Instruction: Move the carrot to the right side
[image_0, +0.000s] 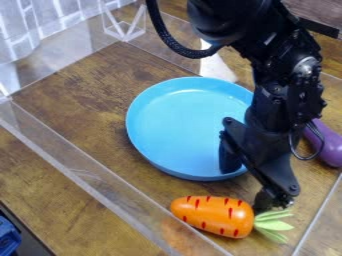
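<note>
The carrot (214, 215), stubby and orange with thin dark lines and a light green leafy top (275, 222), lies on the wooden table near the front. It sits just in front of the blue plate (181, 115). My black gripper (261, 183) points down over the plate's right rim, just above and behind the carrot's leafy end. It is open with nothing between its fingers and does not touch the carrot.
A purple eggplant (329, 145) lies at the right edge, partly hidden behind my arm. A white object (218, 66) stands behind the plate. Clear plastic walls (80, 185) run along the front left and the back.
</note>
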